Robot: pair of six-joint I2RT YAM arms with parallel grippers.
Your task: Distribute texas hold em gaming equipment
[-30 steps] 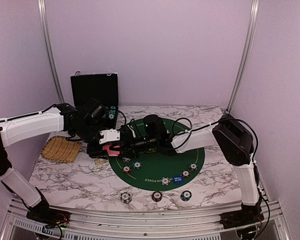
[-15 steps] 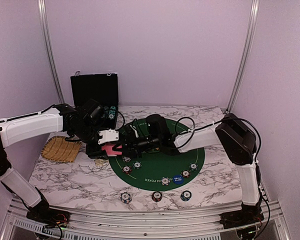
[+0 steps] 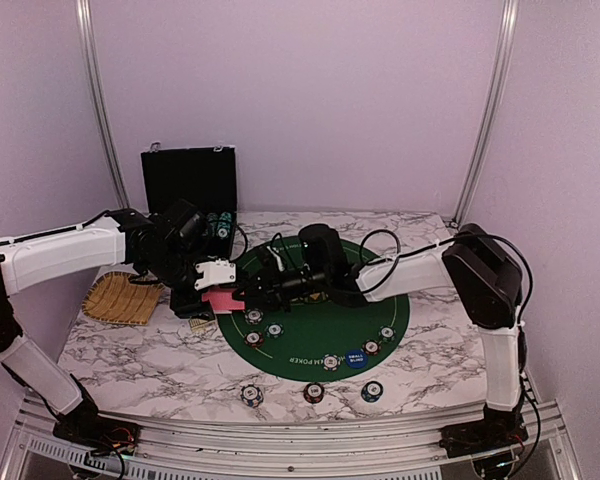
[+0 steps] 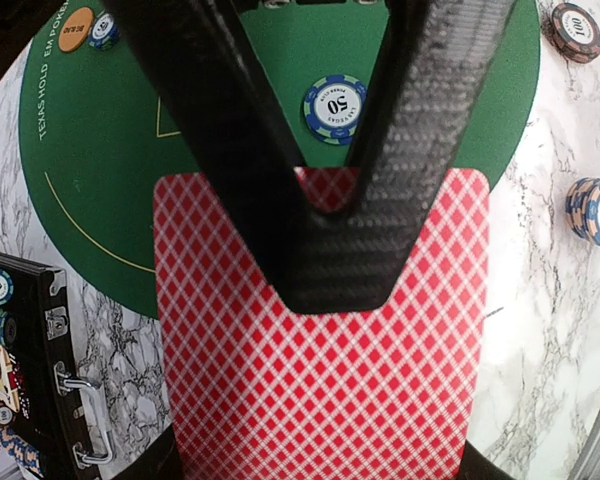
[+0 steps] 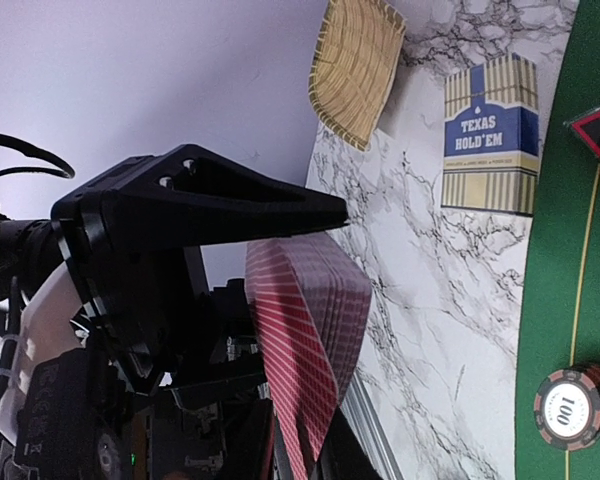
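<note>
Marble table [image 3: 130, 350], upper-left of green mat [image 3: 380, 300] — left gripper [image 4: 330, 265] clamped red-backed cards [image 4: 320, 400]; right gripper [image 3: 250, 291] straddled their edge — grip unclear.

A straw tray [image 3: 120, 297] lies on my marble surface [image 3: 160, 350] at the left, near an open black case [image 3: 188, 180] farther back.

The left arm [image 3: 65, 250], at the left of the top view, has white shells on its long links, black joints and a thin black cable. The right arm [image 3: 410, 272] is coloured the same, with black cables in loops. The left fingers [image 4: 420, 120] are black, with a woven carbon pattern. The right finger [image 5: 230, 200] is matt black, with two small round holes.
</note>
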